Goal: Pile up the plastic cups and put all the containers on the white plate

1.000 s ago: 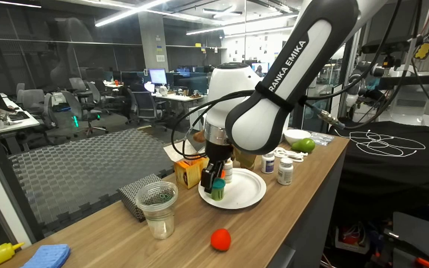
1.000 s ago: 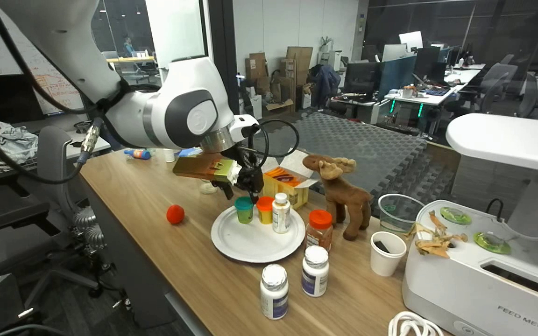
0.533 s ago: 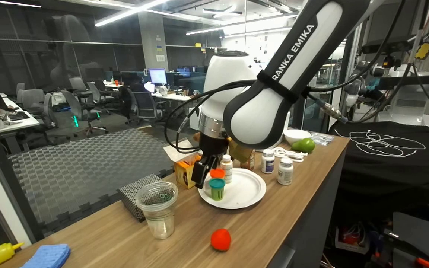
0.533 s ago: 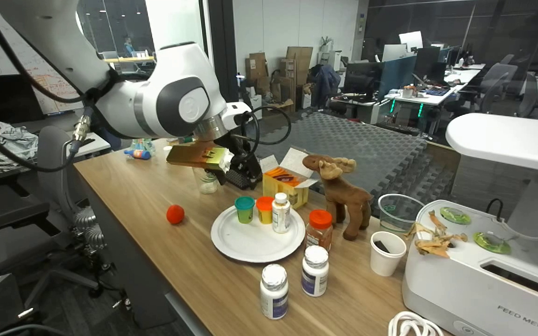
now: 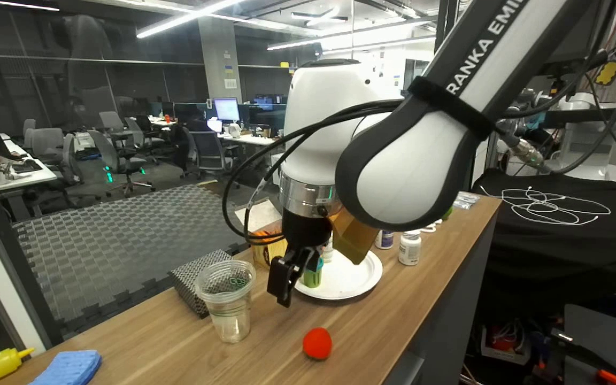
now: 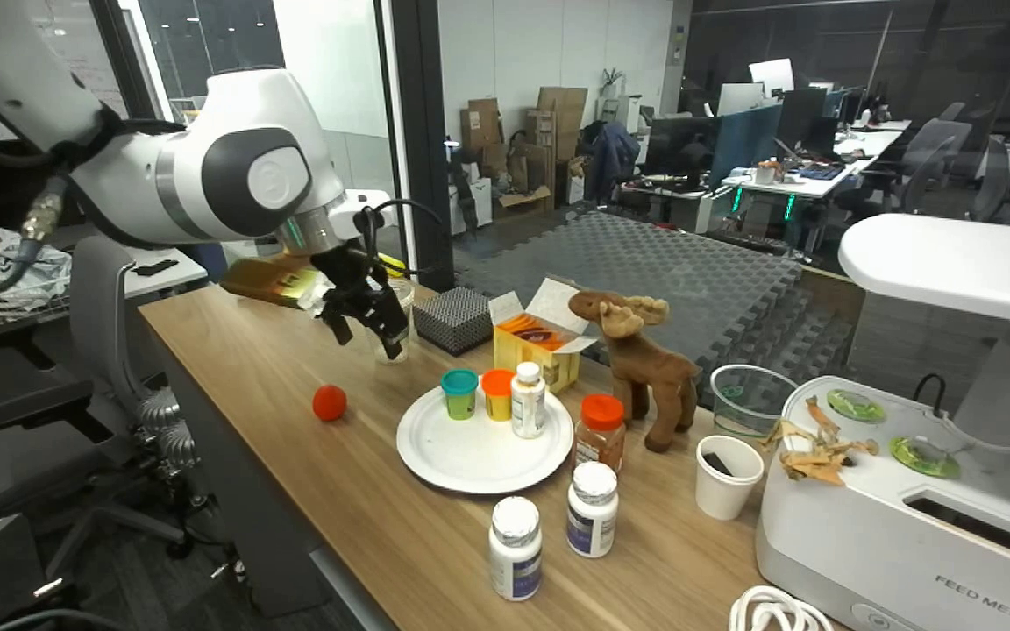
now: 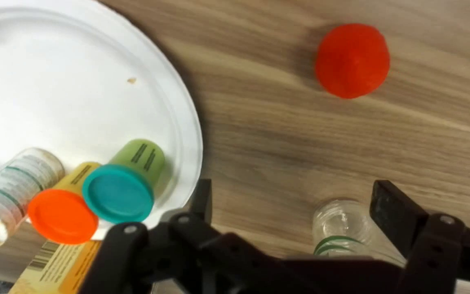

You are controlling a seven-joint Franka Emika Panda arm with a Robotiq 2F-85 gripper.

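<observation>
Clear plastic cups (image 5: 229,315), seemingly nested by their doubled rims, stand upright on the table; in the wrist view their base (image 7: 341,222) shows between my spread jaws. My gripper (image 6: 369,340) hangs open beside them, holding nothing; I see no contact. On the white plate (image 6: 470,464) stand a green container with teal lid (image 6: 459,394), a yellow one with orange lid (image 6: 497,396) and a white bottle (image 6: 528,403). A reddish jar with red lid (image 6: 600,429) stands on the table beside the plate. Another clear plastic cup (image 6: 737,416) stands near the toy moose.
A red ball (image 7: 352,61) lies near the plate, toward the table edge. Around are an opened yellow box (image 6: 536,359), a dark mesh box (image 6: 454,317), two white bottles (image 6: 515,552), a paper cup (image 6: 724,482), the toy moose (image 6: 654,377) and a white appliance (image 6: 891,543).
My gripper has opened fully, risen from over the teal-lidded container and moved away from the plate toward the nested clear cups. The things on the plate have stayed where they were.
</observation>
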